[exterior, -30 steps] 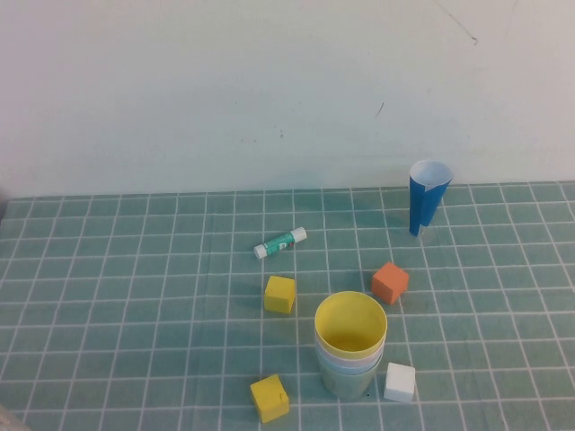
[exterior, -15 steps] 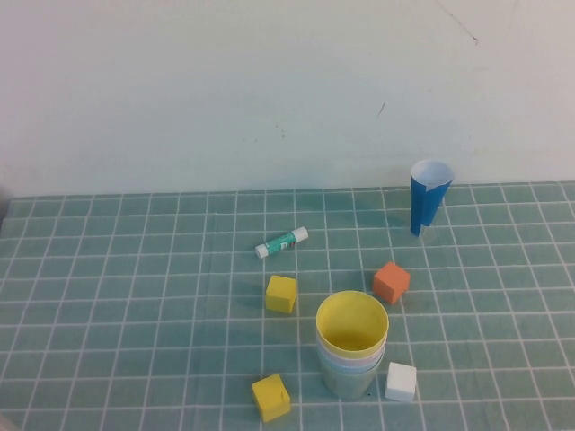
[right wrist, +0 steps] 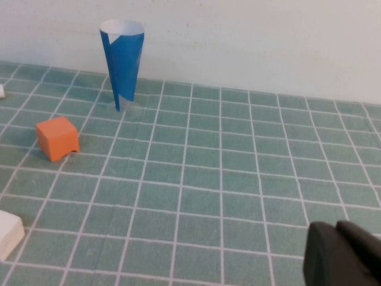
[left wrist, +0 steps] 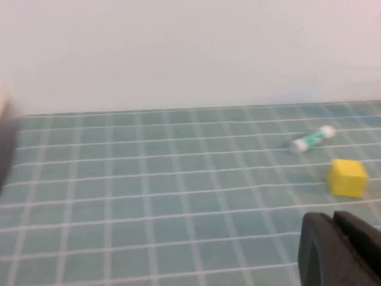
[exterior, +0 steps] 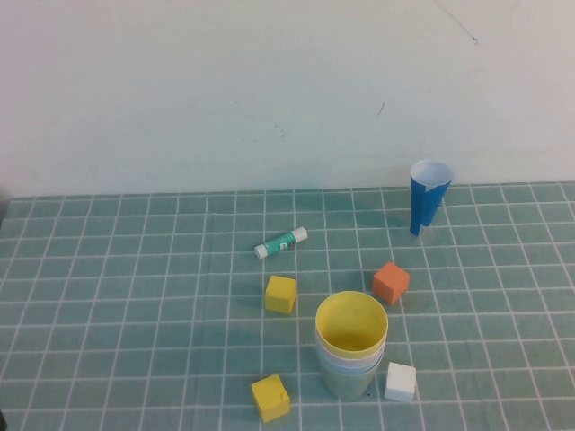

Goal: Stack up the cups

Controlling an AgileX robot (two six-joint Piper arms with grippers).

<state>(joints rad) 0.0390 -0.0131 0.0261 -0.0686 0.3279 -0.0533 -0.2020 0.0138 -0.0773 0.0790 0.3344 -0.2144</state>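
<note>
The nested stack of tapered plastic cups (exterior: 351,344) stands with a white cube (exterior: 400,382) just right, an orange cube (exterior: 390,282) behind-right, yellow cubes behind-left (exterior: 280,294) and front-left (exterior: 270,398)

Matt surfaces almost throughout; little gloss anywhere.
Noted the cups (exterior: 351,346) as smooth plastic, nested, yellow one innermost with a faint sheen inside. Blue cone (exterior: 428,197) looked like rolled paper, white inner face, matt. Orange cube (exterior: 390,282), two yellow cubes (exterior: 280,294) and white cube (exterior: 400,382) appeared dull, possibly foam. Glue stick (exterior: 280,242) in smooth plastic. Table cover (exterior: 126,296) seen as matt green grid mat. Left gripper (left wrist: 336,250) and right gripper (right wrist: 342,253) in dull black plastic.
</note>
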